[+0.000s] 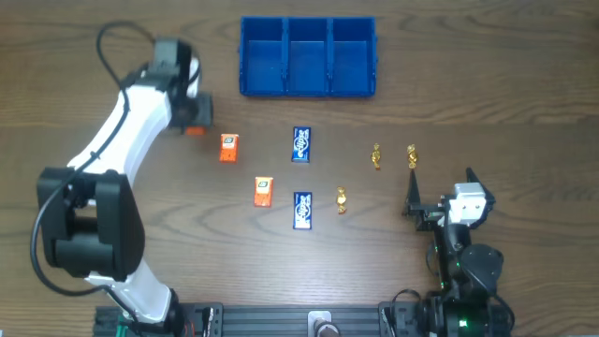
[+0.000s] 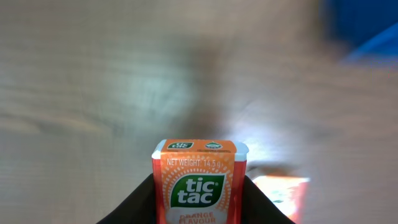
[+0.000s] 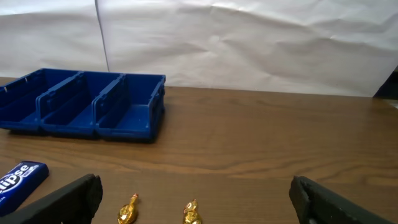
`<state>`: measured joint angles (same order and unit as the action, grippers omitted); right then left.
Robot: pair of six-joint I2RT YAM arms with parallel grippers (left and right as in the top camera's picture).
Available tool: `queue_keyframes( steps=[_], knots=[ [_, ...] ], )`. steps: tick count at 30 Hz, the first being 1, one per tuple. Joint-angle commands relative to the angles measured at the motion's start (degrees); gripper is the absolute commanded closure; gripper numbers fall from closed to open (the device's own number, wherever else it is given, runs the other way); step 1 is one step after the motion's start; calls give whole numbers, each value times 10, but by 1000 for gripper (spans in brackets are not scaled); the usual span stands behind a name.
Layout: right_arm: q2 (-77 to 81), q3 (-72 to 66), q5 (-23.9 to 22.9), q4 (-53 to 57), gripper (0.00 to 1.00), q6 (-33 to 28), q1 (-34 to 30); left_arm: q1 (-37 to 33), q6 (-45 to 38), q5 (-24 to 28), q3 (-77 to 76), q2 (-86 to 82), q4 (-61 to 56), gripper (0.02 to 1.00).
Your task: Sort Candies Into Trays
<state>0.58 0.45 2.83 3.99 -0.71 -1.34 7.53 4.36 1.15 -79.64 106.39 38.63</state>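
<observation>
While your left jaws clench the orange box (image 2: pixel 198 183), right jaws rest released; you're mid-transport. Carry toward two o'clock, over the blue tray (image 1: pixel 309 56).

Tray (image 1: pixel 308 91): top centre of the table (image 1: pixel 515 94). Below it, left to right: two mint boxes (image 1: pixel 229 148) (image 1: pixel 264 191), two packets (image 1: pixel 300 144) (image 1: pixel 302 210), three wrapped sweets (image 1: pixel 376 156) (image 1: pixel 411 154) (image 1: pixel 342 199). Third mint box (image 2: pixel 199 180): upper left, held in the left gripper (image 1: pixel 197 122).

Wood-grain table (image 1: pixel 487 112), glossy plastic tray (image 1: pixel 308 56)
</observation>
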Motion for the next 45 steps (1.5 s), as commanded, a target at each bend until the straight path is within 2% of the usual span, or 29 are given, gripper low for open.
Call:
queue_keyframes(
  steps=[1, 5, 10, 20, 24, 25, 26, 29, 31, 35, 40, 45],
  knots=[
    [-4, 0, 3, 5, 1, -9, -3, 76, 86, -68, -187, -6, 11, 833],
    [-4, 0, 3, 5, 1, -9, -3, 116, 103, -103, -322, 62, 20, 825],
    [-4, 0, 3, 5, 1, -9, -3, 141, 114, -122, -440, 162, 56, 825],
    [-4, 0, 3, 5, 1, -9, -3, 141, 130, -104, -459, 239, 62, 776],
    [-4, 0, 3, 5, 1, -9, -3, 140, 130, -104, -458, 242, 63, 553],
    [-4, 0, 3, 5, 1, -9, -3, 139, 130, -104, -458, 242, 64, 415],
    [-4, 0, 3, 5, 1, -9, -3, 137, 131, -106, -458, 239, 66, 338],
    [-4, 0, 3, 5, 3, -9, -3, 127, 135, -105, -449, 209, 76, 196],
    [-4, 0, 3, 5, 1, -9, -3, 123, 131, -104, -425, 172, 71, 141],
    [-4, 0, 3, 5, 1, -9, -3, 123, 119, -104, -302, 46, 17, 119],
    [-4, 0, 3, 5, 1, -9, -3, 124, 133, -103, -40, -145, -68, 115],
    [-4, 0, 3, 5, 1, -9, -3, 137, 136, -112, 177, -218, -151, 110]
  ],
)
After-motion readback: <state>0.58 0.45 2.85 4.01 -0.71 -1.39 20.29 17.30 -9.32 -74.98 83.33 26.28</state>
